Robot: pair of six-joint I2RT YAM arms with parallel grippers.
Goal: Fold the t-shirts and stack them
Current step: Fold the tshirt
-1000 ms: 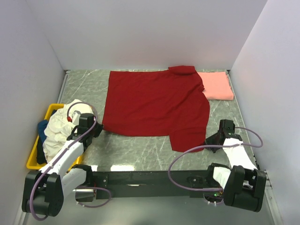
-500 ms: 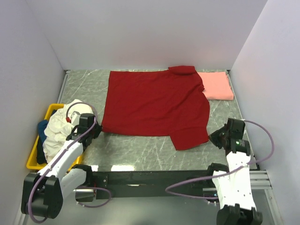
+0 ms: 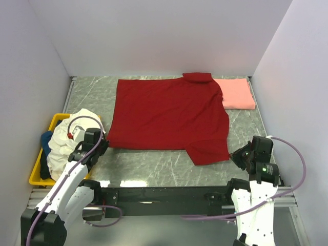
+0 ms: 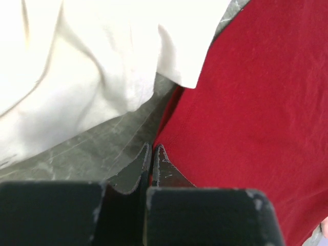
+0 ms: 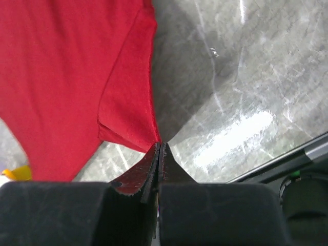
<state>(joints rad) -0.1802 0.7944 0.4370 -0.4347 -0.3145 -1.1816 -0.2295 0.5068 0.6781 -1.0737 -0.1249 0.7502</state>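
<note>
Dark red cloth takes up the middle of the scene. The dark red shirt (image 3: 171, 115) lies spread flat and mostly smooth on the grey marbled table (image 3: 148, 164). One short sleeve sticks out at its 5 o'clock corner, and there's a small folded lump of cloth at its 1 o'clock corner. The fabric is plain, and the wrist views show a stitched hem along the edge.

Down at the shirt's 8 o'clock corner, the left gripper (image 4: 152, 149) has its jaws pressed together, with the red hem caught at their tips. Over at 5 o'clock, the right gripper (image 5: 160, 146) is clamped tight on the tip of the sleeve. The cloth there rises in a small folded peak to the jaws.

At 1 o'clock on the table, a pink shirt (image 3: 236, 94) lies folded into a neat rectangle, touching the red one's edge.

At 8 o'clock sits a yellow bin (image 3: 37, 177), heaped with a crumpled cream shirt (image 3: 66, 141) that spills over its rim toward the left gripper. A blue shirt (image 3: 46, 139) peeks out beneath it. In the left wrist view, a cream fold hangs close beside the red hem. White walls (image 3: 154, 36) close in at 9, 12 and 3 o'clock.
</note>
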